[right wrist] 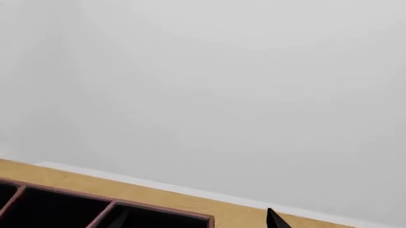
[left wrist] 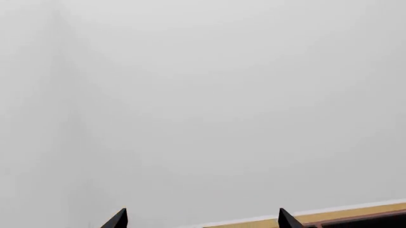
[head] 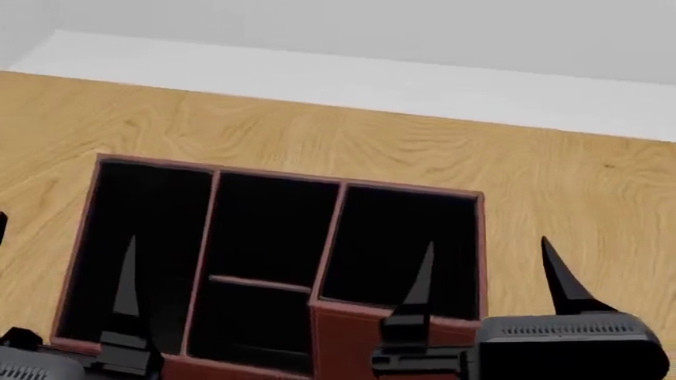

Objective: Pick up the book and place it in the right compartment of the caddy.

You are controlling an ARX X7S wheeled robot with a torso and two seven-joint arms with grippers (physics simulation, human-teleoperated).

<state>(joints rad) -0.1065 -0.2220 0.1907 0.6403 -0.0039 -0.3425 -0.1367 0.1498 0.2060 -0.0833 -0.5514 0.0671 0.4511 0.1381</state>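
Observation:
The reddish-brown caddy with black lining lies on the wooden table, low in the head view. Its right compartment is squarish with taller walls and shows nothing in it. The book is out of view in every frame. My right gripper is open and empty, one finger over the right compartment and the other over the wood beside the caddy. My left gripper is open and empty astride the caddy's left edge. The left wrist view shows open fingertips and a caddy corner. In the right wrist view the gripper is open above the caddy's rim.
The wooden table stretches beyond the caddy to a white strip below a pale grey wall. The caddy's middle section is split by a crossbar. Both wrist views mostly face the blank wall.

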